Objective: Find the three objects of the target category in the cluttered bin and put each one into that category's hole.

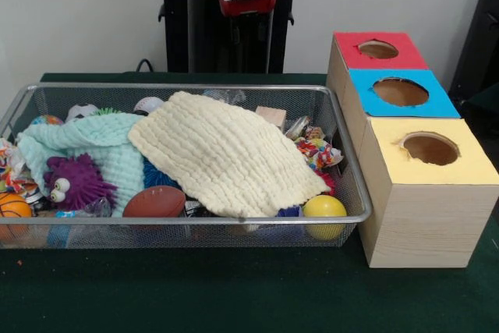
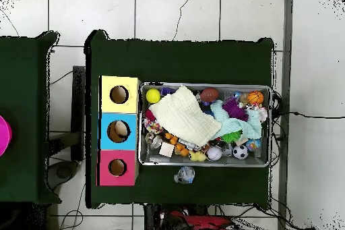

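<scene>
The wire mesh bin (image 1: 355, 216) (image 2: 271, 125) is full of toys under a cream cloth (image 1: 226, 154) (image 2: 183, 116) and a mint cloth (image 1: 93, 142). One see-through wrinkly plastic lump (image 2: 184, 174) lies on the green table outside the bin, on the robot's side; it shows behind the far rim in the front view (image 1: 225, 96). Another clear wrinkly piece (image 1: 297, 126) sits in the bin by the right wall. The arm is drawn back over the pedestal; its red and black end (image 1: 246, 1) hangs behind the bin, and its gripper cannot be made out.
Three wooden boxes with holes stand beside the bin: red (image 1: 378, 50) (image 2: 117, 167), blue (image 1: 400, 92) (image 2: 118, 131), yellow (image 1: 430, 149) (image 2: 119, 94). Something pale shows in the blue hole from overhead. A purple spiky toy (image 1: 76, 182), football (image 1: 154, 202) and yellow ball (image 1: 323, 214) lie in the bin.
</scene>
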### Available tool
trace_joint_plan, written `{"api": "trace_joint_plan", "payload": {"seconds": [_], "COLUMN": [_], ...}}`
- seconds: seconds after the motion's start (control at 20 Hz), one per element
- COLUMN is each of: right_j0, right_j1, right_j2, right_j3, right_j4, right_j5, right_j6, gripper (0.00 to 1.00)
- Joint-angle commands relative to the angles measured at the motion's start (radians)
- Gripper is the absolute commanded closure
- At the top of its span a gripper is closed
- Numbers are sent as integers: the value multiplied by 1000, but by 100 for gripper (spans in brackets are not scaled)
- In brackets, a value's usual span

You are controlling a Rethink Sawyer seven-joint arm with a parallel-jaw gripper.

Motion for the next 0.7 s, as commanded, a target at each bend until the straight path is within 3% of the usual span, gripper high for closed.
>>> {"api": "trace_joint_plan", "payload": {"seconds": [0.05,0.4,0.7], "right_j0": [-16,-15,-27], "right_j1": [1,-20,-90], "right_j2": [59,60,117], "right_j3": [-132,-122,-141], "right_j4": [11,9,61], "right_j5": [29,42,169], "right_j6": [115,110,87], "gripper": [0,0,0]}}
